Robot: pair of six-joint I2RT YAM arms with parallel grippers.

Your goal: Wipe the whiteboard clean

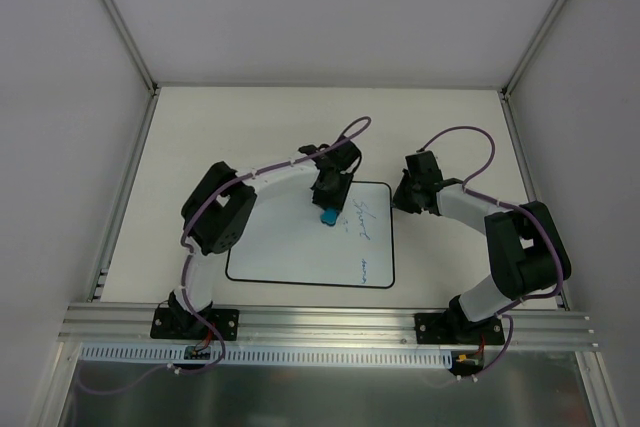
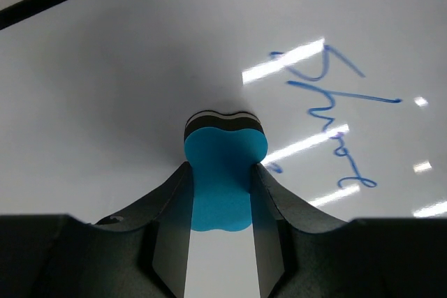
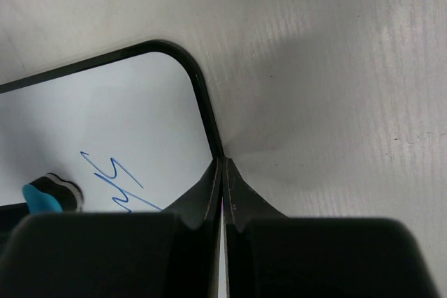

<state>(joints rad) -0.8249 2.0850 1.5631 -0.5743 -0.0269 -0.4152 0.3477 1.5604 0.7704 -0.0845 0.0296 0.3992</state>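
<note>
The whiteboard (image 1: 290, 247) lies flat on the table, white with a thin black border and blue handwriting (image 1: 362, 222) along its right side. My left gripper (image 1: 328, 209) is shut on a small blue eraser (image 2: 222, 172) and presses it down on the board (image 2: 105, 88), just left of the blue writing (image 2: 335, 116). My right gripper (image 1: 402, 197) is shut and empty, its tips resting at the board's right black edge (image 3: 204, 113) near the far right corner. The eraser also shows in the right wrist view (image 3: 50, 195).
An aluminium rail (image 1: 320, 322) runs along the table's near edge with both arm bases on it. Frame posts (image 1: 115, 17) rise at the far corners. A second bit of blue writing (image 1: 365, 269) sits near the board's near right corner.
</note>
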